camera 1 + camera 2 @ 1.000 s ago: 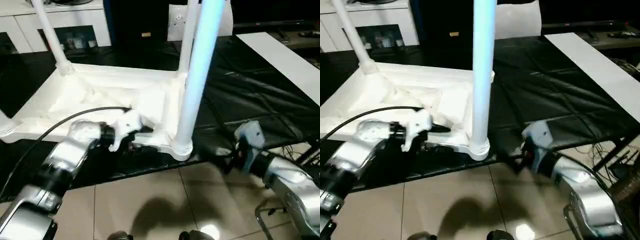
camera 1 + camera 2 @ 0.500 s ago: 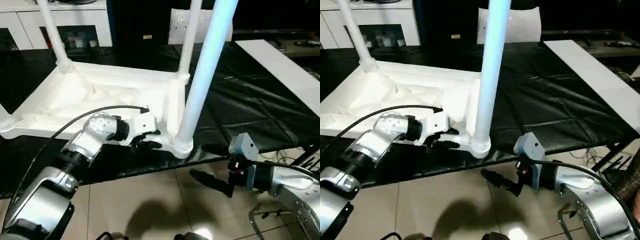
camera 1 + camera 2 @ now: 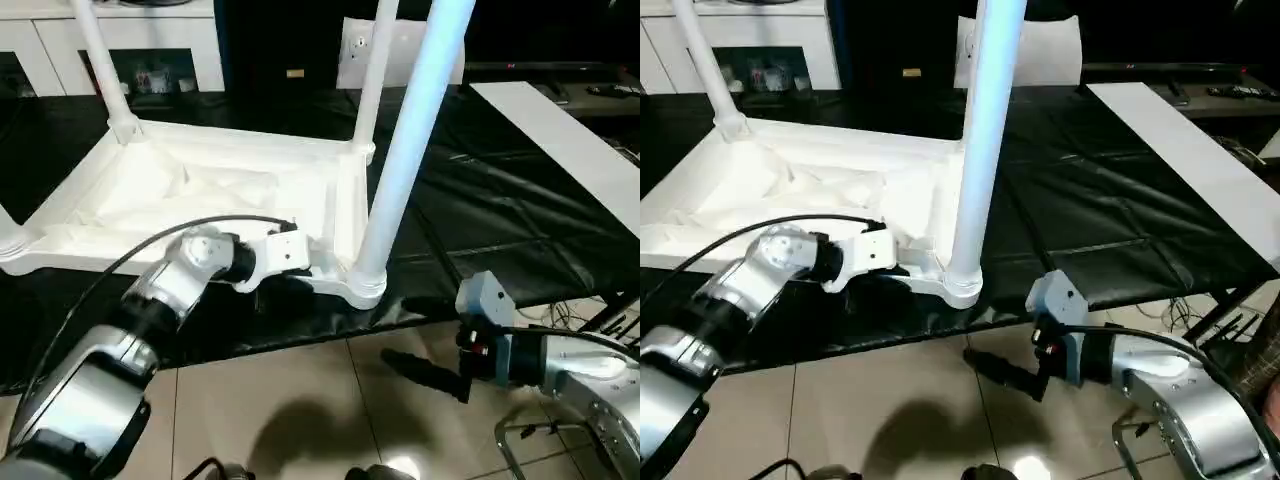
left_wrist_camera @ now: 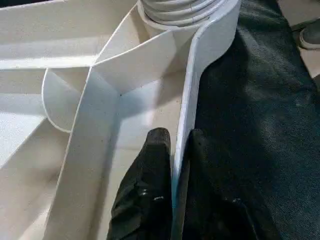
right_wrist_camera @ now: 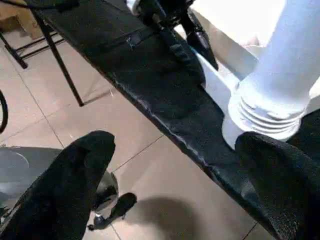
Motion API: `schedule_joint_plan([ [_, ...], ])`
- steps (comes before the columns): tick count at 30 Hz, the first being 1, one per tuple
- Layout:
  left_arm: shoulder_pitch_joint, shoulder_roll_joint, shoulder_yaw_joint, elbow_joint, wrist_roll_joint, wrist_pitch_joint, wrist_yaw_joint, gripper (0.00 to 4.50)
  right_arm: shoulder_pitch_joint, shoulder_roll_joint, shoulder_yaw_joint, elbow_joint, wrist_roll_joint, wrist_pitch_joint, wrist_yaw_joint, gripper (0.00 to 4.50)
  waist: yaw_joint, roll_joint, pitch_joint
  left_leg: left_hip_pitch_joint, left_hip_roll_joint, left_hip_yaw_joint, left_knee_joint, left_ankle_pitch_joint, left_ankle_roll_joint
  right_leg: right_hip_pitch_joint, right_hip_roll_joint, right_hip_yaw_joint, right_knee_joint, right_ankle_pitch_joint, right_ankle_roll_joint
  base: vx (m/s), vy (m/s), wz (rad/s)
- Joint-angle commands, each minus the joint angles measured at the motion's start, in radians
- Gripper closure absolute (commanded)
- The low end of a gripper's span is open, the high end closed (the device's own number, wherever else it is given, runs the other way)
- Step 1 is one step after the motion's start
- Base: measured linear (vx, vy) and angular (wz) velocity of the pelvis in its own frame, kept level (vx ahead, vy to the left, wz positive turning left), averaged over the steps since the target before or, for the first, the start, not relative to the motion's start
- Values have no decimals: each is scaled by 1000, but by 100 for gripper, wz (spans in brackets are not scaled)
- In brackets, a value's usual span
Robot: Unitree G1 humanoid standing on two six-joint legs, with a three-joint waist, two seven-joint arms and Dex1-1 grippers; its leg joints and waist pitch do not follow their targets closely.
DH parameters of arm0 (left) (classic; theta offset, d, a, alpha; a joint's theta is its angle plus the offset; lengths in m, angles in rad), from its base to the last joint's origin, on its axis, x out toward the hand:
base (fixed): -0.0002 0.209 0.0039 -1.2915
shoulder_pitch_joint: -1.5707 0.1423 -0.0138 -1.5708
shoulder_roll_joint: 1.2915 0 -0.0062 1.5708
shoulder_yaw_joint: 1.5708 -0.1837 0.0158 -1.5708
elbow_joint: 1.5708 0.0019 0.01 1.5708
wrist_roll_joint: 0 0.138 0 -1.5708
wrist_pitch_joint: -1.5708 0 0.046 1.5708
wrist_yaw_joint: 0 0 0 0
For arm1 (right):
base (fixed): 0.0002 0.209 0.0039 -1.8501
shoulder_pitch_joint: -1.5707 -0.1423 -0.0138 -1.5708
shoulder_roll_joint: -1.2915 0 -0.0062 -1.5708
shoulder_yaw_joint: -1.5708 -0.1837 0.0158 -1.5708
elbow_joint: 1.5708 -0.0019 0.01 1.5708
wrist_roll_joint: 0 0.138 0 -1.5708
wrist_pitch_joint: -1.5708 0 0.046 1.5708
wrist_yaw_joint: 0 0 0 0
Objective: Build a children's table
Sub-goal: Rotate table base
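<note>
Left hand (image 4: 172, 150) pinches tabletop (image 3: 180, 190) rim; right hand (image 3: 425, 340) spread wide; black work table (image 3: 500, 200), tile floor (image 3: 330, 400).

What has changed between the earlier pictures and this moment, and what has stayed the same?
The left tool has closed onto the side wall of the upturned tabletop, one finger on each face, close to the nearest leg. The right tool has barely moved and hangs wide open at the edge of the black work table. The tabletop and its standing legs stayed in place.

Left gripper (image 4: 172, 150) fingers pinched together, right gripper (image 3: 425, 340) fingers spread
</note>
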Motion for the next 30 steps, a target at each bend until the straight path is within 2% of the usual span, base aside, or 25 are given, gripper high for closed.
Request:
schedule_joint_plan([
  [1,-3,-10,10,19,9,52,27,404,-4,-2,-6,-4,-12,-11,-7,0,8,2,-62,-6,15,-7,-70,-216,36,52,-65,32,-99,-469,-78,0,0,0],
  [2,-4,-18,19,15,-1,81,23,411,0,1,-9,-4,-12,-12,-9,0,5,-5,-64,-2,15,-5,-68,-221,36,50,-63,33,-100,-465,-84,0,0,0],
  [3,-3,-23,27,9,-10,105,24,416,5,6,-10,-6,-15,-16,-15,0,7,5,-61,-2,15,-6,-69,-223,35,49,-64,33,-100,-464,-89,0,0,0],
  [4,-2,-25,32,6,-15,121,29,420,10,10,-11,-9,-18,-20,-23,0,5,1,-62,-4,13,-5,-68,-226,36,51,-63,32,-102,-465,-91,0,0,0],
  [5,-4,-26,35,5,-13,134,40,423,13,13,-13,-10,-22,-23,-30,0,6,5,-62,-4,13,-7,-70,-226,35,52,-63,32,-101,-461,-94,0,0,0],
  [7,-9,-33,53,5,-16,158,79,427,19,19,-17,-10,-29,-32,-44,0,2,1,-64,-6,12,-6,-69,-222,36,54,-61,31,-100,-446,-98,0,0,0],
  [10,-6,-46,90,3,-26,185,144,436,25,28,-19,-10,-31,-34,-60,0,-4,9,-63,-7,11,-7,-68,-222,41,56,-59,30,-99,-426,-107,0,0,0],
  [13,-3,-54,123,-8,-31,190,196,443,13,31,-26,-6,-30,-28,-72,0,-14,4,-61,-12,8,-7,-68,-217,47,59,-56,28,-99,-411,-110,0,0,0],
  [14,-2,-53,126,-7,-30,183,202,445,12,31,-25,-5,-34,-30,-75,0,-18,7,-61,-15,8,-8,-68,-210,50,60,-55,28,-97,-406,-108,0,0,0],
  [19,-6,-35,114,30,16,20,268,449,14,37,-18,-8,-52,-40,-100,0,-20,8,-64,-10,10,-5,-66,-204,64,56,-52,30,-99,-372,-114,0,0,0],
  [20,-7,-25,103,38,32,-41,277,449,14,39,-18,-10,-55,-40,-108,0,-18,10,-66,-11,12,-6,-67,-194,64,57,-52,30,-95,-333,-123,0,0,0],
  [23,-1,-16,104,33,37,-86,280,449,15,44,-16,-12,-60,-42,-120,0,-16,17,-68,-9,20,-6,-68,-169,65,58,-56,31,-82,-218,-168,0,0,0],
  [24,13,-14,129,11,13,-93,267,417,17,51,-16,-15,-63,-44,-134,0,-16,17,-68,-9,20,-6,-68,-165,65,59,-56,31,-81,-202,-177,0,0,0],
  [25,14,-13,131,9,11,-92,267,417,17,52,-16,-15,-63,-44,-136,0,-15,17,-68,-9,21,-5,-68,-161,65,60,-59,30,-78,-183,-191,0,0,0],
  [26,23,-11,143,-5,-2,-111,262,384,18,57,-17,-16,-65,-45,-145,0,-14,18,-68,-8,23,-5,-69,-162,64,60,-60,31,-76,-170,-201,0,0,0],
  [27,30,-11,152,-11,-21,-128,246,384,19,62,-19,-17,-66,-45,-151,0,-15,17,-67,-9,23,-4,-69,-163,65,60,-59,31,-77,-167,-203,0,0,0],
  [28,50,-13,178,-30,-60,-147,233,381,21,76,-22,-19,-67,-43,-167,0,-14,12,-68,-8,22,-3,-69,-161,64,62,-61,31,-75,-163,-208,0,0,0],
  [29,53,-13,183,-33,-67,-148,229,371,21,78,-22,-19,-67,-43,-170,0,-13,17,-66,-7,24,-3,-70,-164,62,59,-63,32,-75,-162,-218,0,0,0],
  [30,66,-16,198,-48,-94,-146,212,358,21,86,-24,-20,-66,-41,-178,0,-13,14,-65,-5,26,-2,-71,-170,60,59,-64,32,-76,-168,-219,0,0,0],
])
